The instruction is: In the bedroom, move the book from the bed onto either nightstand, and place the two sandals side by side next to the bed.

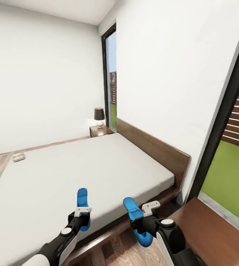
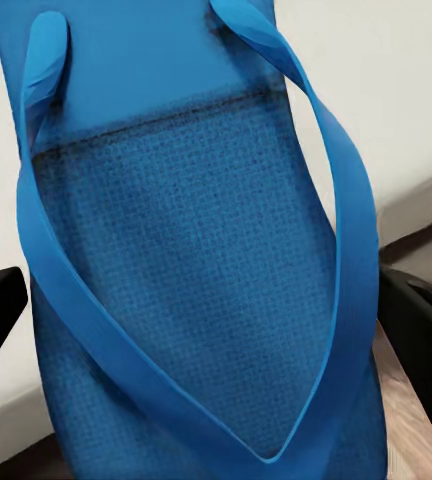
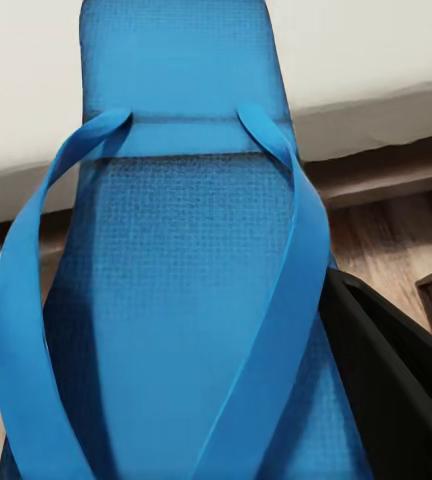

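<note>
Holding one blue sandal apiece, the two arms hang side by side at the near edge of the bed [image 1: 97, 166]. The left gripper [image 1: 82, 211] is clamped on the left sandal [image 1: 82, 207], which stands nearly upright over the mattress edge; the right gripper [image 1: 145, 214] is clamped on the right sandal [image 1: 137, 221], tilted with its upper end leaning toward the left one, over the bed frame and floor [image 1: 123, 251]. In the wrist views each sole's long axis runs along the fingers, straps facing the camera: the left sandal [image 2: 196, 270] against the mattress side, the right sandal [image 3: 176, 300] with the frame and plank floor behind it. What the next move likely turns on is that the floor strip beside the bed lies straight below and slightly toward the robot from both grippers, so each sandal would have to be lowered and laid flat, long axes parallel; the right arm looks nearer that strip. The book [image 1: 18, 157] lies well apart at the mattress's far left corner. A nightstand [image 1: 101, 130] carrying a lamp [image 1: 99, 116] stands at the far end beside the headboard [image 1: 152, 147], next to a tall window. A second dark wooden top [image 1: 208, 229] sits just right of the right arm. White walls close the room.
</note>
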`<state>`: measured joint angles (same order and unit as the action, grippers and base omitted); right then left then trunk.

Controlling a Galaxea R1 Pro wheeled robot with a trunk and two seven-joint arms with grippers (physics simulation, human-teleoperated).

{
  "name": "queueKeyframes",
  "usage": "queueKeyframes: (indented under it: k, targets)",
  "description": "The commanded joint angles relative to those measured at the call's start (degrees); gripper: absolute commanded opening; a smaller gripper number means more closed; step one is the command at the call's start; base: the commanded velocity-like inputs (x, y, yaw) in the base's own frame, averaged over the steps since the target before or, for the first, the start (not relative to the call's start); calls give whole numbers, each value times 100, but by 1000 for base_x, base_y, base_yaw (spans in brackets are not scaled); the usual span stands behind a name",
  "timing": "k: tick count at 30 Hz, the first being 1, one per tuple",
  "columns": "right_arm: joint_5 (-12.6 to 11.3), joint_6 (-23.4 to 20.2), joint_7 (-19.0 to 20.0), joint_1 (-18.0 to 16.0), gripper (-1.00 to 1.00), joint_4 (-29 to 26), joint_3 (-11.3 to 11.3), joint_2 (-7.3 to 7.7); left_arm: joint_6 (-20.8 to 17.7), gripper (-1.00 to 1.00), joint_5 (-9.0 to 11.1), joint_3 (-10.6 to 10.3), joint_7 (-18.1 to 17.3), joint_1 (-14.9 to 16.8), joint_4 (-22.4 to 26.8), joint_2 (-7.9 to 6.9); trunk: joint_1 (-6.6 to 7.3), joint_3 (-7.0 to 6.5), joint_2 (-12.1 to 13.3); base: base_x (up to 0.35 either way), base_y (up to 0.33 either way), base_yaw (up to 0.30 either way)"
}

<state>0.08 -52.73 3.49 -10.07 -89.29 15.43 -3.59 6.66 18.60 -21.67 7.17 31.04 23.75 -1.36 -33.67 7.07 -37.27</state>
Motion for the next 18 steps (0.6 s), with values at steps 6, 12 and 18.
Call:
queueKeyframes:
  k: [6,12,18]
  targets:
    - [1,-27,20,-4,-100,10,2,-1,20,-100,38,-48,39,7,-2,-5,-2,10,-9,0,0,284]
    - [1,-27,20,-4,-100,16,2,-1,20,-100,38,-56,39,7,-17,2,-2,10,-9,0,0,284]
    - [1,-27,20,-4,-100,17,2,-1,20,-100,38,-179,39,7,-19,-3,-2,10,-9,0,0,284]
